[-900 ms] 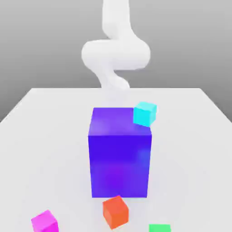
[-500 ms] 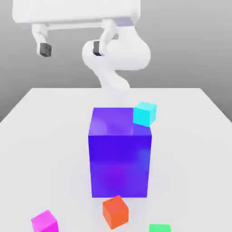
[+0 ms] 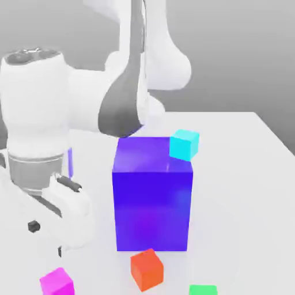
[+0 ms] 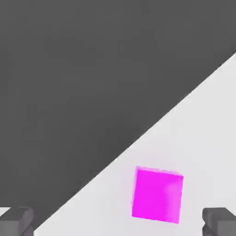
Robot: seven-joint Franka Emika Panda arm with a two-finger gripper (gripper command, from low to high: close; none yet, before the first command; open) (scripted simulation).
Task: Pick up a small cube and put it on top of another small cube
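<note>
1. Gripper [image 4: 118, 221]: jaws spread wide and empty; two dark fingertips [image 4: 16, 221] stand well apart, nothing between them. It hangs above the magenta cube [image 4: 157, 195], not touching it.
2. Magenta cube, exterior view [image 3: 57, 283]: rests flat on the white table [image 3: 242, 173], near the table's front edge, toward the exterior view's left of the large blue block [image 3: 152, 196]. Equal sides, no long axis; its faces sit strongly turned against the table's edge. In the hand view the table's edge runs diagonally close beside it, dark floor beyond.
3. Arm [image 3: 52, 144]: white, bent down and forward from behind the large blue block, wrist and hand lowered on the block's side toward the exterior view's left, hand pointing downward just above the magenta cube.
4. Orange cube [image 3: 146, 269]: just in front of the large blue block, turned corner-forward, apart from the magenta cube with bare table between.
5. Green cube [image 3: 203, 290]: at the front edge, toward the exterior view's right of the orange cube, partly cut off.
6. Cyan cube [image 3: 184, 144]: on top of the large blue block, at its edge toward the exterior view's right; open table beyond it.
</note>
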